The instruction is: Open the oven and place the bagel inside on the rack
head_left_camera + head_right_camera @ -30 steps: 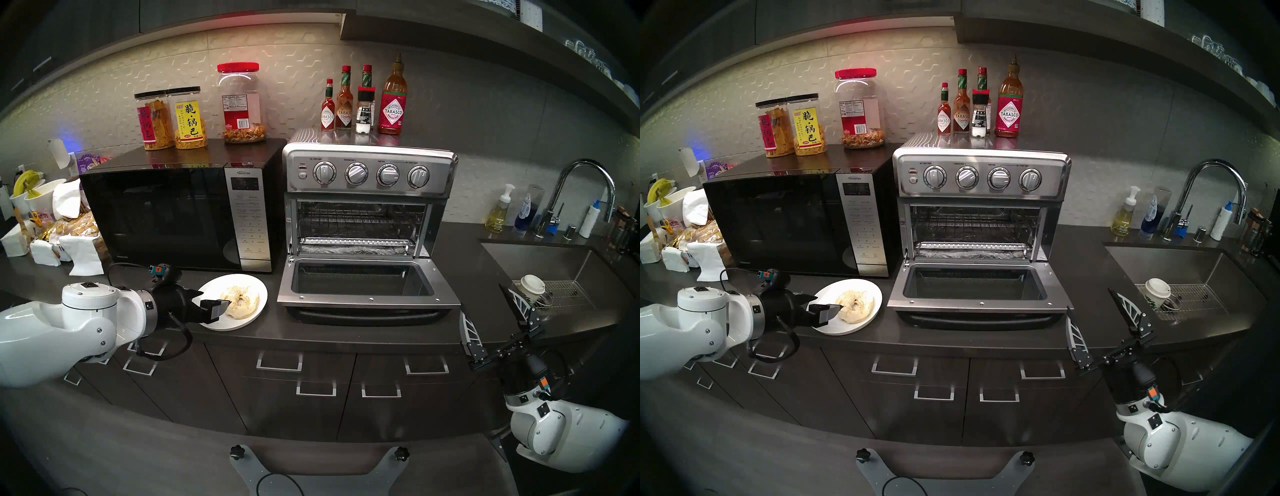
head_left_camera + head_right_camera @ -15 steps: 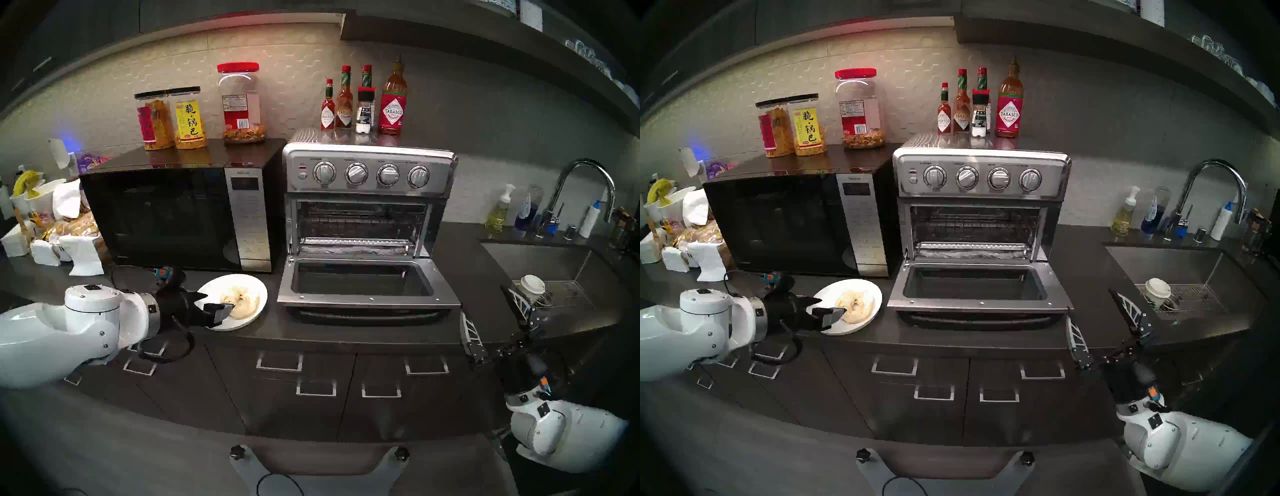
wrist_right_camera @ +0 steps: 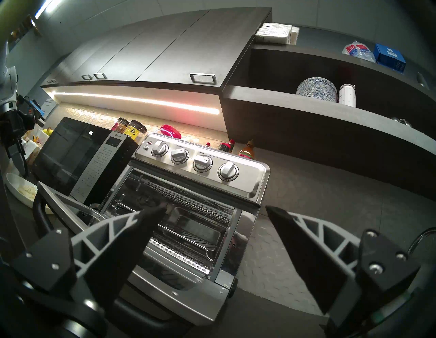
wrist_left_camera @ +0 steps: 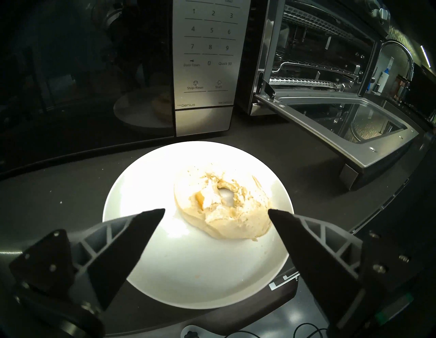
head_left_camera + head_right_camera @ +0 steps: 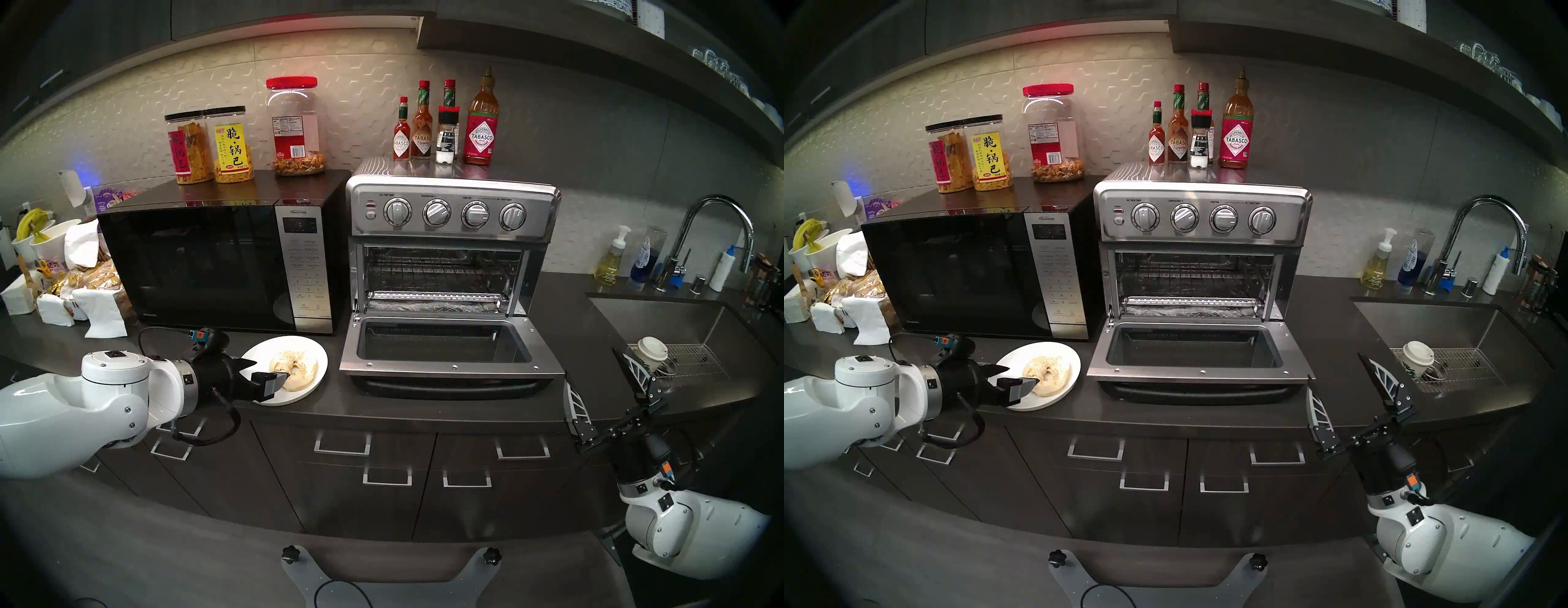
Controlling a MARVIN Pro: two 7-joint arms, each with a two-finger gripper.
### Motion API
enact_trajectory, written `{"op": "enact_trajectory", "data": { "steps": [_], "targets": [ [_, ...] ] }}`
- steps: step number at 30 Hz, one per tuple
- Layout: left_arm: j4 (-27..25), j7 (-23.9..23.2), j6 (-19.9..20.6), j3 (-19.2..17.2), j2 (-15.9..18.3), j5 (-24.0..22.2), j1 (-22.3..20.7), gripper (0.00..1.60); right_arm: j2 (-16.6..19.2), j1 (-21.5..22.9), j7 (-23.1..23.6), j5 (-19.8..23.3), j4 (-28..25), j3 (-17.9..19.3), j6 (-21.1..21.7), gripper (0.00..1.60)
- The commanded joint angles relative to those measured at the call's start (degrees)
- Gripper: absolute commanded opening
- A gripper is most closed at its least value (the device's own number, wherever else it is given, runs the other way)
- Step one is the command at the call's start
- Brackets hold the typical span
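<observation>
The stainless oven (image 5: pixel 452 214) stands with its glass door (image 5: pixel 445 352) folded down flat. Inside it, the wire rack (image 5: pixel 441 271) is bare, as the left wrist view of the rack (image 4: pixel 313 67) also shows. A pale bagel (image 5: pixel 299 369) lies on a white plate (image 5: pixel 309 346) left of the door. My left gripper (image 5: pixel 271 368) is open low over the plate's left part. In the wrist view its fingertips (image 4: pixel 155 214) flank the near edge of the bagel (image 4: pixel 221 207) without touching it. My right gripper (image 5: pixel 589 367) hangs open and empty off the counter's front edge, right of the door.
A black microwave (image 5: pixel 212 263) topped with snack jars stands left of the oven and behind the plate. Sauce bottles (image 5: pixel 445 127) sit on the oven. To the right are a sink (image 5: pixel 679 327) holding a paper cup (image 5: pixel 653 350) and a faucet. Bread bags (image 5: pixel 85 288) crowd the far left.
My left arm has edged a little to the right and its open fingers have come closer to the bagel. The right arm has not moved.
</observation>
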Motion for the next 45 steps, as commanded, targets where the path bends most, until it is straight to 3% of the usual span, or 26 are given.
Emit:
{"op": "enact_trajectory", "data": {
  "steps": [1,19,34,39,41,45],
  "targets": [
    [1.4,0.2,0.4,1.4,-2.8,0.7,-4.0,1.6,0.0,0.3,-0.3,-0.2,-0.4,0.3,-0.2,1.6],
    [3.2,-0.1,4.6,6.6,-9.2,3.9,-13.5,1.6,0.0,0.3,-0.2,0.0,-0.4,0.2,-0.2,1.6],
    [8.0,1.2,10.0,14.5,-19.3,8.8,-23.8,1.6,0.0,0.3,-0.2,0.0,-0.4,0.2,-0.2,1.6],
    [10.8,2.0,11.4,15.5,-22.9,10.6,-26.3,1.6,0.0,0.3,-0.2,0.0,-0.4,0.3,-0.2,1.6],
    [11.0,2.0,11.2,13.8,-22.8,10.6,-26.6,1.6,0.0,0.3,-0.2,0.0,-0.4,0.3,-0.2,1.6],
    [11.0,2.0,11.2,13.8,-22.8,10.6,-26.6,1.6,0.0,0.3,-0.2,0.0,-0.4,0.3,-0.2,1.6]
  ]
}}
